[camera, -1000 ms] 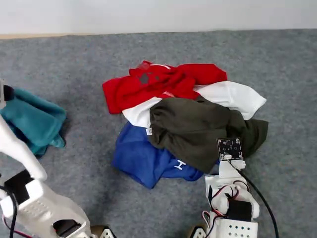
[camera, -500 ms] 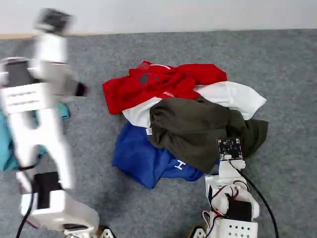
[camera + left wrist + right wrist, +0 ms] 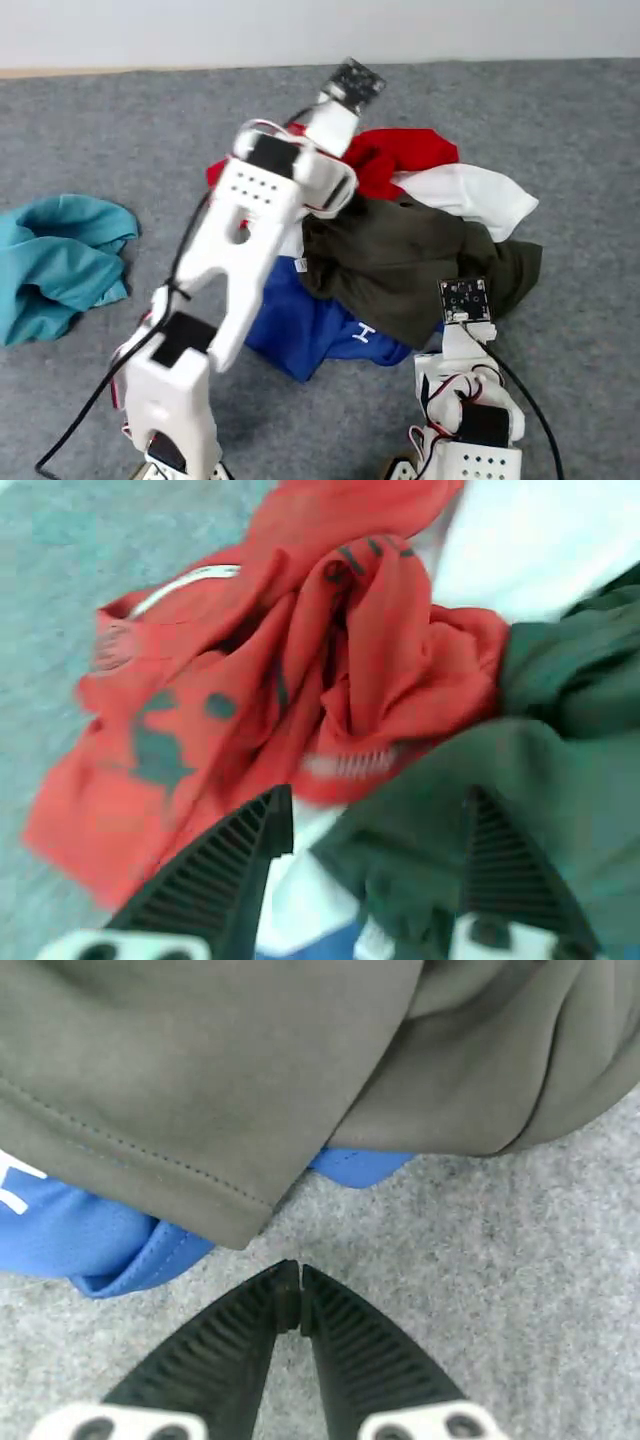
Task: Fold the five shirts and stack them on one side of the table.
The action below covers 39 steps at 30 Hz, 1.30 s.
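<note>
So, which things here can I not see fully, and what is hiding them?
1. Red cotton shirt: in the high view, the white left arm covers its left part.
2. Blue shirt: in the high view, it lies mostly under the dark olive shirt.
3. White shirt: in the high view, it is partly under the red and olive shirts.
4. Teal shirt: in the high view, it is cut off by the left edge.

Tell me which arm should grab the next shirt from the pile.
Left. The left gripper hangs open above the crumpled red shirt; the right gripper sits shut over the grey carpeted table beside the dark olive shirt.
</note>
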### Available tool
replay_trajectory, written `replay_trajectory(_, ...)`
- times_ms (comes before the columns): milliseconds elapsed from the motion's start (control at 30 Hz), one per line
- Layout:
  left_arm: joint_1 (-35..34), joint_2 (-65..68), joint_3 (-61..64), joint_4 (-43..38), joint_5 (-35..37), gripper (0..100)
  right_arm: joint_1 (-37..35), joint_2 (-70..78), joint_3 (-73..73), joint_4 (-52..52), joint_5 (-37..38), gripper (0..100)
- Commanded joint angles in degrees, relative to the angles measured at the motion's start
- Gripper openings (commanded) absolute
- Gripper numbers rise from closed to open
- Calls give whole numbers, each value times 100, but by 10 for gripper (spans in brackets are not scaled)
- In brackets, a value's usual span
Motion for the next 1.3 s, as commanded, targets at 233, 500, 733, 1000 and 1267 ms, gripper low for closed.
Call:
replay_trajectory(233,211,1503,-198,-668,18,111,-22,-22,88,-66,62,10)
replay_trajectory(500,-510,985,-1903,941,44,4,-22,-22,88,-66,62,10)
replay_trajectory(733,-1820,-88,-3609,2171,519,4,-22,-22,88,-66,62,10)
replay_trajectory(1000,-3921,-1002,-4690,2681,615,4,-22,-22,88,-66,62,10)
replay_trajectory(1267,-5451,-1248,-4295,2716,422,4,-22,-22,88,-66,62,10)
